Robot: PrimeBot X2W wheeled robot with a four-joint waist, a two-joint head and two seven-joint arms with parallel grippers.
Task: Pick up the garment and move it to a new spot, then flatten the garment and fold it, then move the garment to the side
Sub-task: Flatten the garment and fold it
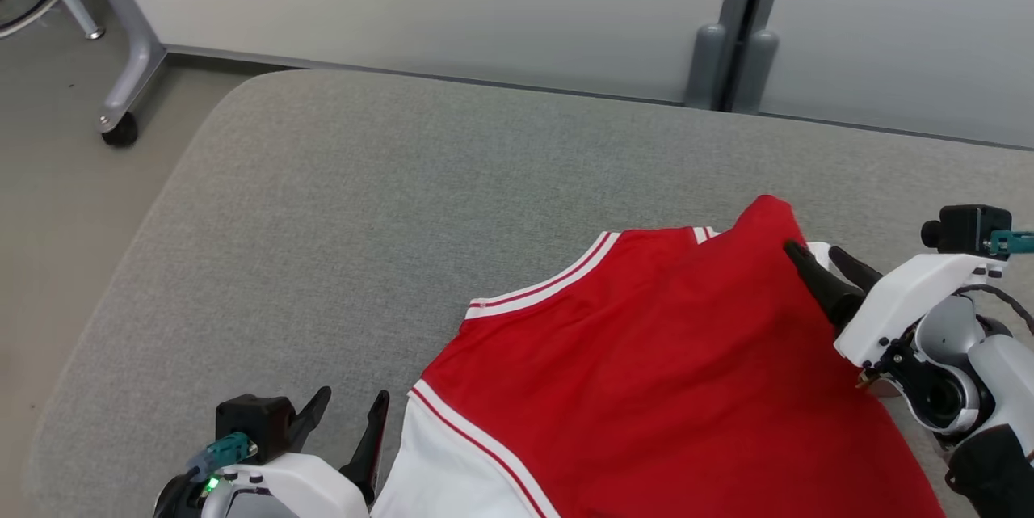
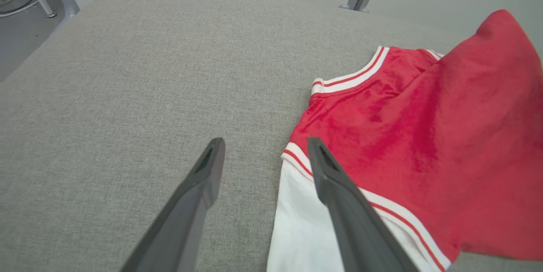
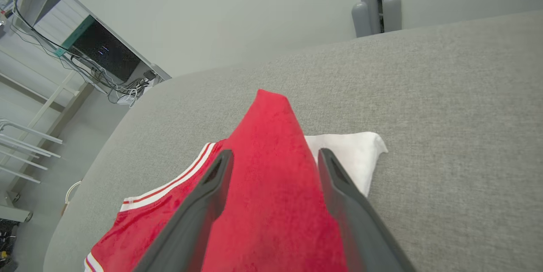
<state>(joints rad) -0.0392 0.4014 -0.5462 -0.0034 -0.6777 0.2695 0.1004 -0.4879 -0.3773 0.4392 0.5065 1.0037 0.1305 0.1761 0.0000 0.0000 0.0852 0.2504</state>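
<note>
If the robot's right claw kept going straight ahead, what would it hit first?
Most likely the raised fold of the red-and-white fabric jersey, lying between the right gripper's open fingers; beyond it, the grey upholstered surface. Depth is unclear.

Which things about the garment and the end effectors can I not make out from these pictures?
1. Lower hem of the garment: head view, cut off by the bottom edge.
2. White part beside the raised red fold: right wrist view, partly covered by that fold.
3. Whether the fold rests on the right end effector: right wrist view, the cloth hides the contact.
</note>
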